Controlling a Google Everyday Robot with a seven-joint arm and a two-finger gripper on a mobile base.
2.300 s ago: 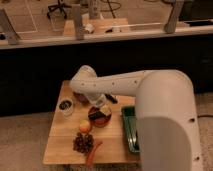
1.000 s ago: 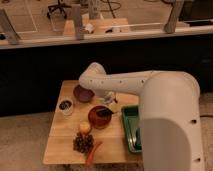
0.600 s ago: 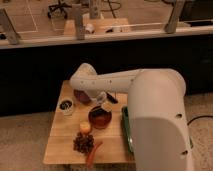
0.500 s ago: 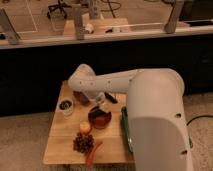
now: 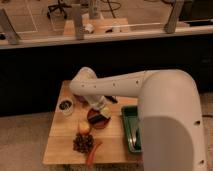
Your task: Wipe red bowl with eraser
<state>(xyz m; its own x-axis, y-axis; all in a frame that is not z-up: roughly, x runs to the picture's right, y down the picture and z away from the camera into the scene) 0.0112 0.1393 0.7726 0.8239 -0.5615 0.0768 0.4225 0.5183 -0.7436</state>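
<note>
The red bowl (image 5: 95, 120) sits on the wooden table (image 5: 60, 145), left of the middle. My gripper (image 5: 103, 113) reaches down from the white arm (image 5: 115, 85) and hangs over the bowl's right half. It is shut above the eraser (image 5: 102, 119), a small dark block that rests inside the bowl below the gripper's tip. The arm covers the bowl's back rim.
A purple bowl (image 5: 80, 99) is mostly hidden behind the arm. A white cup with dark contents (image 5: 65, 106) stands at the left. A yellow fruit (image 5: 84, 127), dark grapes (image 5: 82, 142) and a red pepper (image 5: 93, 152) lie in front. A green tray (image 5: 131, 127) is at the right.
The gripper was over the back of the red bowl, partly hiding it. It has since moved only a little and still sits over the bowl.
</note>
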